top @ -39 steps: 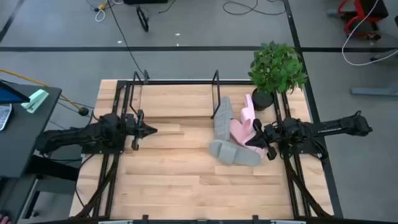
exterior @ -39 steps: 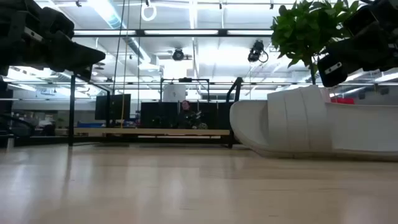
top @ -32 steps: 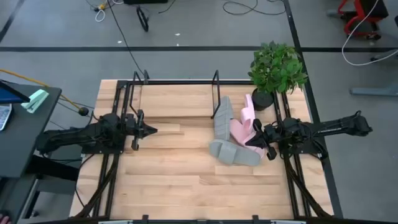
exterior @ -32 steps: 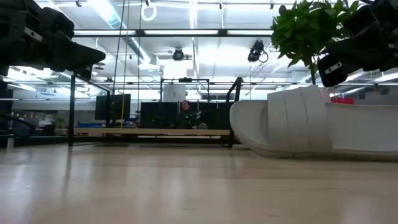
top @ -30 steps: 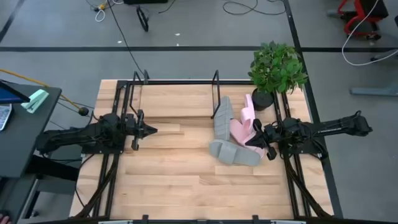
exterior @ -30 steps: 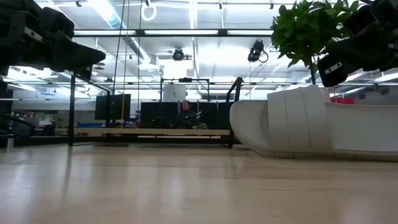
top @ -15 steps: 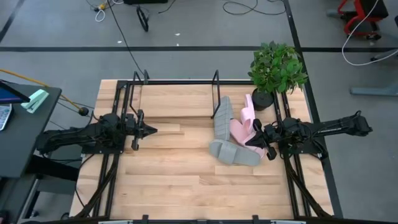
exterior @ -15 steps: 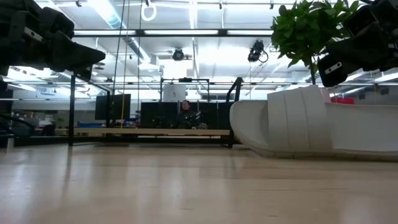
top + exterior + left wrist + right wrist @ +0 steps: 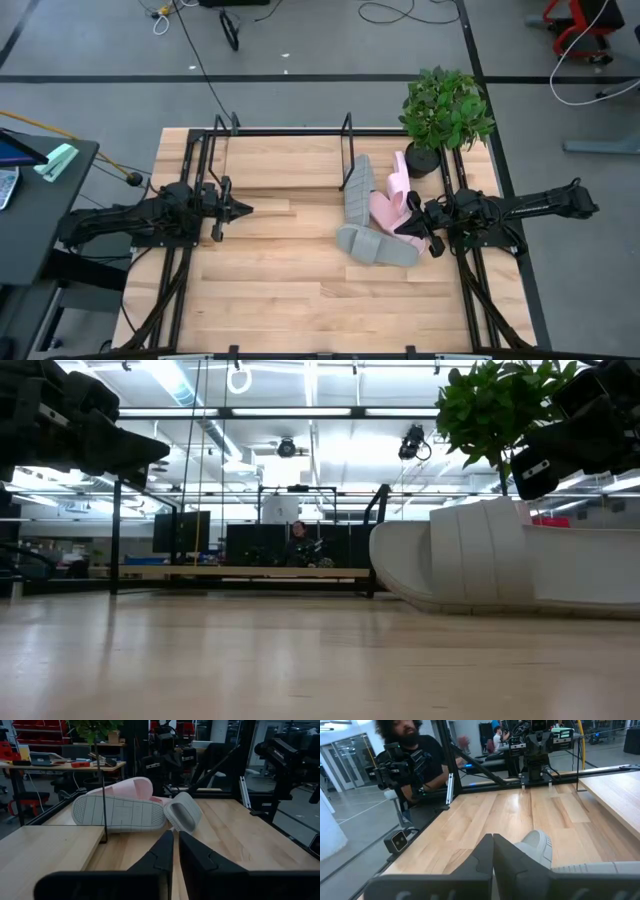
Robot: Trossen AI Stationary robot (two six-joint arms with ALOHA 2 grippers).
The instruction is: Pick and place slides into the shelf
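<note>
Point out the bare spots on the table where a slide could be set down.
Free: the wood between the left gripper and the grey slides, and the whole near strip. Crowded: the far right, where slides, plant and right gripper bunch.

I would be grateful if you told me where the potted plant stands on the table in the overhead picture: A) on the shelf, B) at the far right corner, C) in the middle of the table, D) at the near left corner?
B: the potted plant stands at the table's far right corner, just behind the pink slides.
</note>
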